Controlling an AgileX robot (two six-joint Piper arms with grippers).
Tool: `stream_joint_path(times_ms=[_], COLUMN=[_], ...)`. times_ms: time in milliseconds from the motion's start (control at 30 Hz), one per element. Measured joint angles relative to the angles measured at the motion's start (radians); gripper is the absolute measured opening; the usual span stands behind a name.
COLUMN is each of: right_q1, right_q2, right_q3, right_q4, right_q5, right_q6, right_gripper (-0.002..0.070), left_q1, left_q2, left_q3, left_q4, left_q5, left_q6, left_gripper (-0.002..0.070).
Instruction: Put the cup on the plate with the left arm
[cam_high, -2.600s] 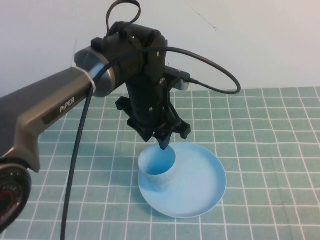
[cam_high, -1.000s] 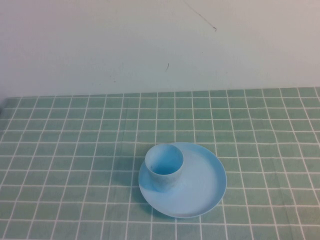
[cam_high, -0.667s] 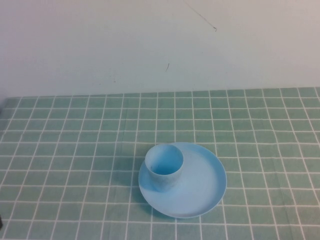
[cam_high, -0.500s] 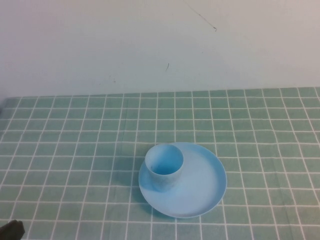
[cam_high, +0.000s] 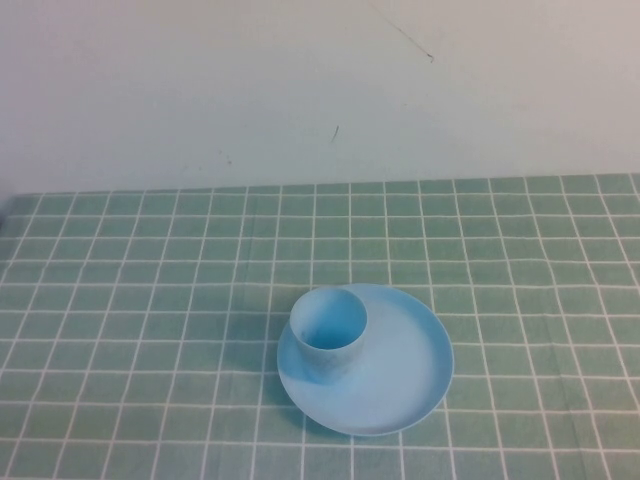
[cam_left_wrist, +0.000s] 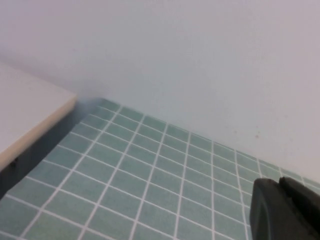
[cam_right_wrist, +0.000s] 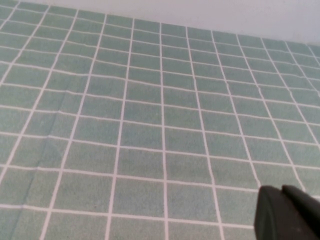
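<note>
Cup (cam_high: 328, 335) upright on plate (cam_high: 400, 375) — left pincer (cam_left_wrist: 282, 210) closed, away.

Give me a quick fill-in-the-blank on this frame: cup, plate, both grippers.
1. The cup stands upright on the ____.
2. On the plate the cup sits toward its ____ edge, not the middle.
3. The left gripper, away from the cup, is ____.
4. The right gripper hangs over bare ____ cloth.

Missing words: plate; left; shut; checked
</note>
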Motion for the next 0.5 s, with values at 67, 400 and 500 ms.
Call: stream_joint_path(times_ms=[67, 400, 500], right_q1=[0.0, 0.0, 0.0], right_q2=[0.0, 0.0, 0.0], right_q3=[0.0, 0.0, 0.0], right_q4=[0.0, 0.0, 0.0], right_q5=[0.0, 0.0, 0.0], right_q6=[0.0, 0.0, 0.0], right_gripper=[-0.0002, -0.0002, -0.0002], left_q1=[0.04, 0.074, 0.074], left_q2=[0.0, 0.0, -0.001], left_q3=[0.0, 0.0, 0.0], left_q4=[-0.01, -0.221, -0.393], left_q5=[-0.005, 0.013, 0.101], left_q6=[-0.001, 0.13, 0.394], left_gripper=[0.0, 0.0, 0.0])
